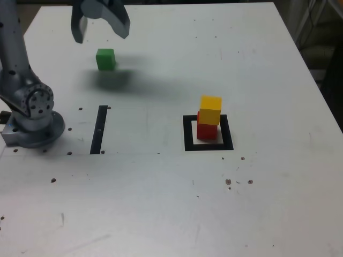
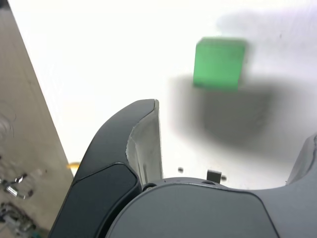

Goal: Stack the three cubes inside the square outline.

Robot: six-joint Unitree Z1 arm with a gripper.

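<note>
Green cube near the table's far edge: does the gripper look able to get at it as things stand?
Probably yes. The small matte green cube sits alone on the white table, nothing beside it, and the open gripper hovers just above and behind it, empty.

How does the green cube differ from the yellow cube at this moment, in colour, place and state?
The green cube is green and the yellow cube is yellow. The green cube rests alone on the table, far outside the square outline; the yellow cube sits on the red cube inside it. The open gripper hangs over the green cube, well away from the yellow one. Both look about equal in size, and neither is held.
</note>
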